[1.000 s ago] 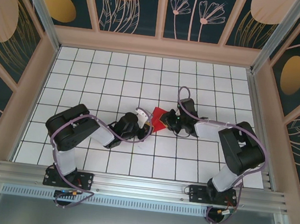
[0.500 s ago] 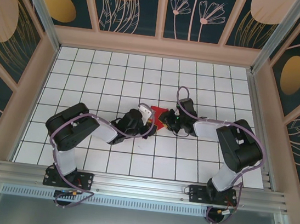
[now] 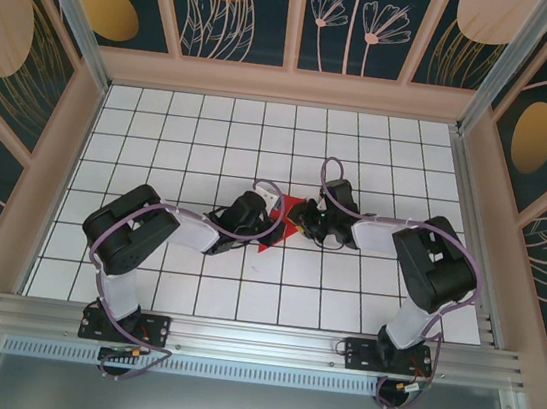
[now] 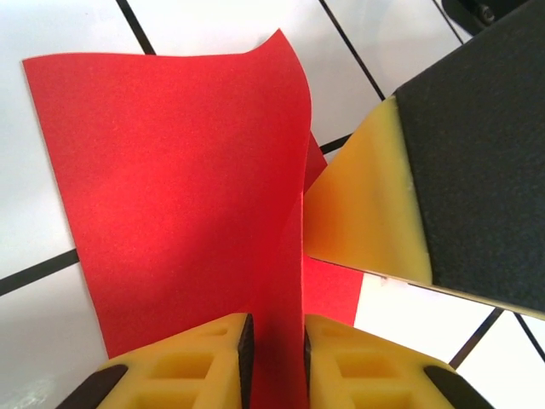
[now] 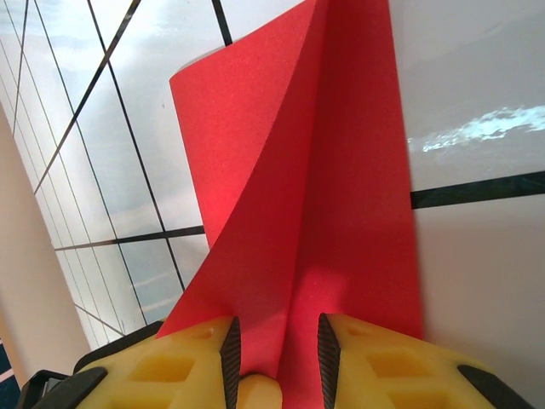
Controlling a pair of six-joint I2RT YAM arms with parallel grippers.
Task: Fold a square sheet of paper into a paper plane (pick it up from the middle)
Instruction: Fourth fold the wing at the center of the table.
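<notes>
Mid-table: one square sheet of paper [image 4: 179,187], two grippers on it.
Left gripper [image 4: 274,349] has narrow jaws pinching a raised fold of the red sheet. Right gripper [image 5: 277,341] straddles the same sheet from the opposite side, jaws part open, and the paper peaks up over the white grid table [image 3: 211,146].

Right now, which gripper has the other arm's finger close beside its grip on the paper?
The left gripper: beside the red paper it pinches looms a yellow-and-black finger of the right gripper, whose own jaws have bare tiles alongside.
</notes>
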